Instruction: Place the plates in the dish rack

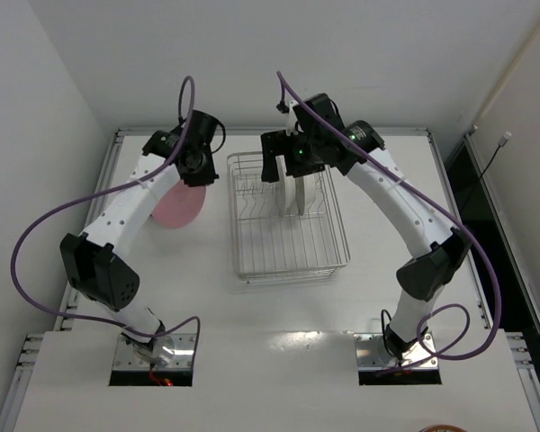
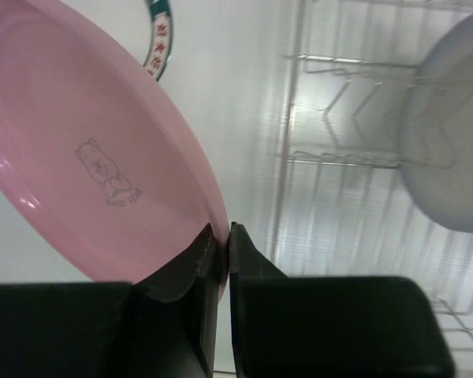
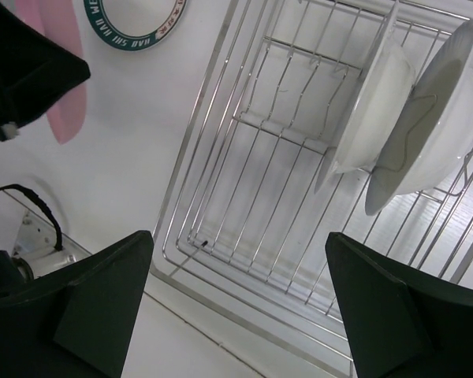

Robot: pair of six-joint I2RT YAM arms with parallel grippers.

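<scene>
Top external: left hand [image 1: 194, 166] holds the pink plate [image 1: 175, 209] just left of the rack [image 1: 288, 263]. The rack's long axis runs away from the arm bases. Two white plates [image 1: 299, 196] stand on edge in its far half. Right hand [image 1: 283, 166] hangs above them.

Left wrist: fingers pressed together on the pink plate's rim, pinching it. The plate tilts up and away to the left of the hand. I cannot tell whether it is clear of the desk. A patterned plate [image 2: 159, 39] shows beyond it, flat on the desk. The rack lies to the right, with free tines between the hand and one white plate.

Right wrist: right hand spread wide and holding nothing, looking down into the rack. Both white plates lean in neighbouring slots at upper right. The slots toward the rack's left wall look free.

My read: the left arm is nearer and has the plate. The next move goes rightward over the rack wall, with the plate turned on edge to match the white plates. The right hand may crowd that path.
</scene>
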